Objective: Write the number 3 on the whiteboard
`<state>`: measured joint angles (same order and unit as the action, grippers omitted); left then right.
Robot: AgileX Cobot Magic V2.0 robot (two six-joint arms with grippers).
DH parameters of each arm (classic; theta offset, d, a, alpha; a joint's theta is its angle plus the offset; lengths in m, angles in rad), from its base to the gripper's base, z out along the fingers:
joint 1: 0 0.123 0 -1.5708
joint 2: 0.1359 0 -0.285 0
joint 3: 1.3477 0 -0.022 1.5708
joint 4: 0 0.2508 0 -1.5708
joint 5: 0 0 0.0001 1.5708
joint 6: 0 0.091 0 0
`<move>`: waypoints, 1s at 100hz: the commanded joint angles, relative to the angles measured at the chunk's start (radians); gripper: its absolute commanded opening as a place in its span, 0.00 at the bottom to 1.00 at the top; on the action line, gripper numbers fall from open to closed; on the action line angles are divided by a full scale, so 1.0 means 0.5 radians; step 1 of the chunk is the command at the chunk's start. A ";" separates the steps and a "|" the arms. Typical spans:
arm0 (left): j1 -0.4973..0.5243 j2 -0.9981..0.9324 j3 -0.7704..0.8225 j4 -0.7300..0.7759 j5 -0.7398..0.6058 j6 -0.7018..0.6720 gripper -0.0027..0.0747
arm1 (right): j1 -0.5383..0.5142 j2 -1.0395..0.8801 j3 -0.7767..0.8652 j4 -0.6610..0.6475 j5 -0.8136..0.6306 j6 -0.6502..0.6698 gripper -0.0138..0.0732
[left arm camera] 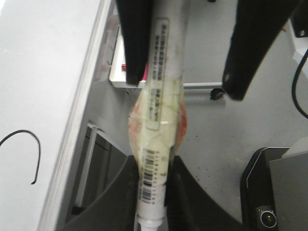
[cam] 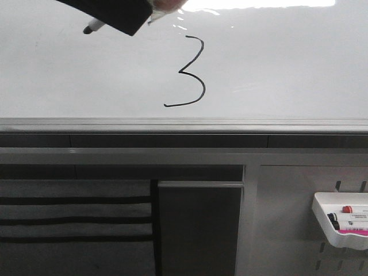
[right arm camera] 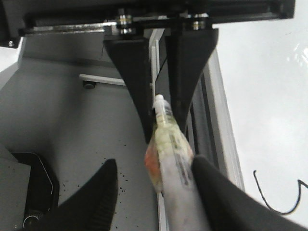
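Note:
A thin black number 3 point(cam: 191, 72) stands on the glossy whiteboard point(cam: 287, 69). My left gripper point(cam: 109, 18) is at the top left of the front view, clear of the digit and shut on a white marker point(cam: 95, 26) whose dark tip points left. In the left wrist view its jaws point(left arm camera: 154, 166) clamp the barcoded marker point(left arm camera: 159, 110), which has a wad of tape round its middle. My right gripper point(right arm camera: 155, 163) is open around the marker's other end point(right arm camera: 175, 178), which rests against one finger. Part of the 3 point(left arm camera: 34, 154) shows in both wrist views point(right arm camera: 276, 207).
A grey metal rail point(cam: 184, 123) runs under the board. Below it is a grey perforated panel point(cam: 287, 218) with a white tray point(cam: 333, 230) of markers at the lower right. A black device point(left arm camera: 274, 187) sits on the grey surface below.

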<state>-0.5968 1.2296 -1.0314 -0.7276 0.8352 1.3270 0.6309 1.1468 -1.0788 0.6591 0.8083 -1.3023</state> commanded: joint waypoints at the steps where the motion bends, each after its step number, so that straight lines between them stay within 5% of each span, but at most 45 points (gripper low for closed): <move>1: 0.040 -0.040 -0.073 -0.030 -0.190 -0.067 0.01 | -0.097 -0.142 -0.071 0.065 -0.080 0.107 0.57; 23: 0.341 -0.040 -0.037 -0.008 -0.551 -0.341 0.01 | -0.520 -0.464 -0.063 -0.128 -0.052 0.653 0.57; 42: 0.679 -0.040 0.233 -0.161 -1.116 -0.575 0.01 | -0.733 -0.659 0.018 -0.130 -0.012 0.687 0.57; 62: 0.753 0.042 0.510 -0.628 -1.842 -0.575 0.01 | -0.741 -0.692 0.139 -0.130 -0.016 0.687 0.57; 100: 0.712 0.331 0.490 -0.693 -1.801 -0.575 0.01 | -0.741 -0.692 0.274 -0.123 -0.045 0.687 0.57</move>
<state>-0.2316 1.4101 -0.7511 -1.0675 -0.0453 1.0474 0.2666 0.8058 -0.9179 0.5709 0.8441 -0.9588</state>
